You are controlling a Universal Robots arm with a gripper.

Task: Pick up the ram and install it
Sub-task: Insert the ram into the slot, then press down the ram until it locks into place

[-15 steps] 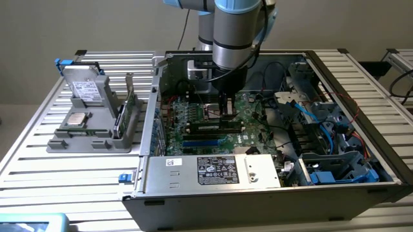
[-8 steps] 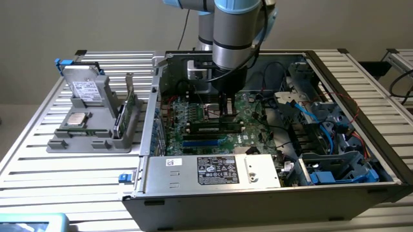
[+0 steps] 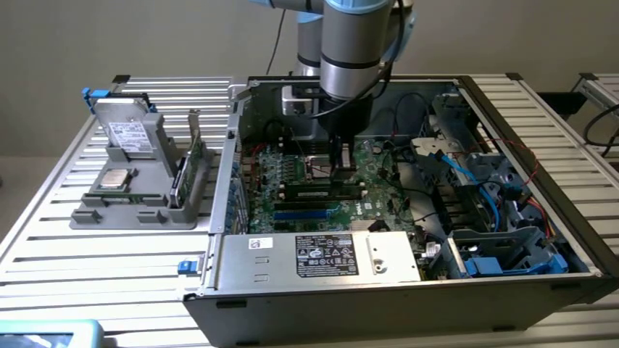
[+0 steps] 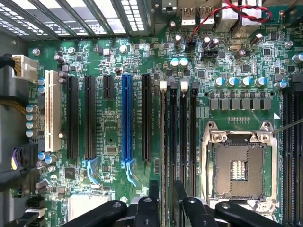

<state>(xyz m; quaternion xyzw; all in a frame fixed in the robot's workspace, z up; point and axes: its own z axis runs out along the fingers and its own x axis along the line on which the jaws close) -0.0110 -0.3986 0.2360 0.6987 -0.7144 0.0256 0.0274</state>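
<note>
Your gripper (image 4: pixel 165 185) has its jaws parted, not clamped, with the ram (image 4: pixel 164 142) edge-on between them, seated on the motherboard (image 4: pixel 109 127).

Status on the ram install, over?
Claw down inside the case, over the memory slots. The ram lies along a slot beneath it; seating unconfirmed. Empty processor socket alongside, not obstructing.
</note>
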